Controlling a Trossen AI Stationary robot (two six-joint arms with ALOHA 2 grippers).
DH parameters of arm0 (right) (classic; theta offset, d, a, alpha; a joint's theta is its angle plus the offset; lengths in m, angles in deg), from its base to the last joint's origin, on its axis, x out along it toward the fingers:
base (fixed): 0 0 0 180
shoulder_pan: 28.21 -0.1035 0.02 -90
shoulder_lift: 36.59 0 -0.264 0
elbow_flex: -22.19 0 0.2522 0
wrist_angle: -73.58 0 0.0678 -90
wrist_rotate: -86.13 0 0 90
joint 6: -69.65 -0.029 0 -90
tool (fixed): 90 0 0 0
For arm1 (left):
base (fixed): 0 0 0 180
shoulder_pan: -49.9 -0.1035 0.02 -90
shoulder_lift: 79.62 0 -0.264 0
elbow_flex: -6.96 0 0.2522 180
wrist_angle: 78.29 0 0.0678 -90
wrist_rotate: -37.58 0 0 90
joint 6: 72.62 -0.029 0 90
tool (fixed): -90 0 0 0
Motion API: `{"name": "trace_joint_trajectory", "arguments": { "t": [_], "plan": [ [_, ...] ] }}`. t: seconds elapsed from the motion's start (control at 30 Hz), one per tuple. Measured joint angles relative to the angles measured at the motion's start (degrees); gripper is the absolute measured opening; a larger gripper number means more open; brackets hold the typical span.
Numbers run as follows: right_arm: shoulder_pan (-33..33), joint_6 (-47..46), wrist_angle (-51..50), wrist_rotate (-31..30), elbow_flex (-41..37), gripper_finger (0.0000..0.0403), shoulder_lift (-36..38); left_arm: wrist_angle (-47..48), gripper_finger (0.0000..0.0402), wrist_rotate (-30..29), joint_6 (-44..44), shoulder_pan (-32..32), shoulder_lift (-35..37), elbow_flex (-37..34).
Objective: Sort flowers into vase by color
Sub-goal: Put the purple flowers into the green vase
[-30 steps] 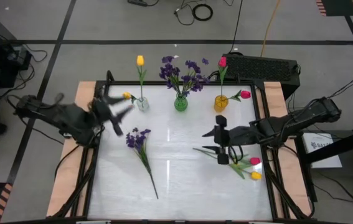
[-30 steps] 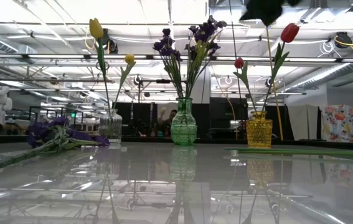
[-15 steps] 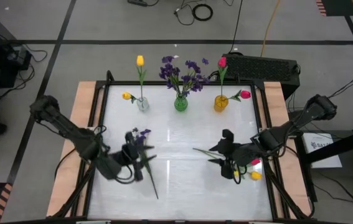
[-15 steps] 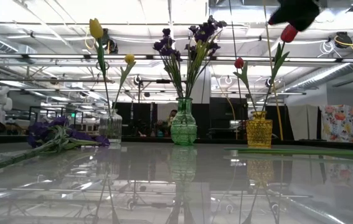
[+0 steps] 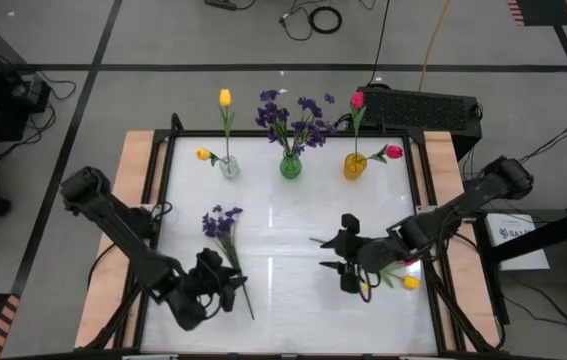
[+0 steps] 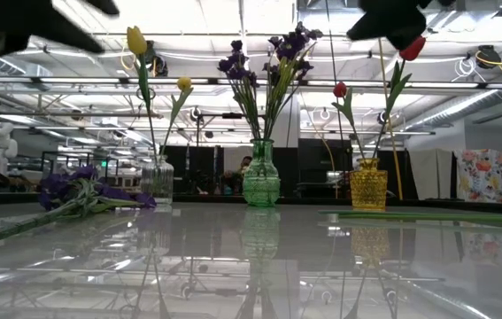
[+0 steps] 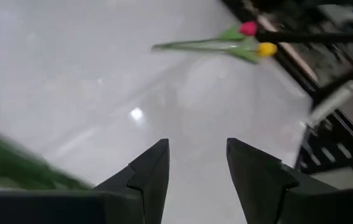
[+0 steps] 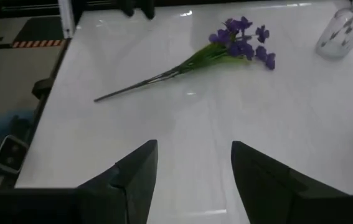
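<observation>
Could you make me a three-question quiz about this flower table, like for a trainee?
1. True or false: the green vase holds purple flowers.
2. Which lies loose nearest the left hand: A) a purple bunch B) a yellow tulip C) an amber vase?
3. Fill in: the right hand is empty, fingers ____.

Key: 1 true; 2 A; 3 open.

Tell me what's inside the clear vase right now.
The clear vase holds two yellow tulips, one tall and one shorter, leaning. In the low view their stems enter its neck; the stem ends inside cannot be made out.
</observation>
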Motion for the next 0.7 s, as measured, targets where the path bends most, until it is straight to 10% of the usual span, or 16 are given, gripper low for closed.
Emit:
{"name": "trace_joint_trajectory", "arguments": {
  "t": [0.37,0.7],
  "plan": [
    [4.2,-4.1,1.7,0.2,0.0,0.0196,-4.0,12.6,0.0166,9.7,26.3,-2.1,-8.3,0.0],
    [6.5,-2.5,2.4,0.4,0.0,0.0196,-4.3,15.0,0.0166,11.7,28.3,-7.1,-11.4,0.0]
  ]
}}
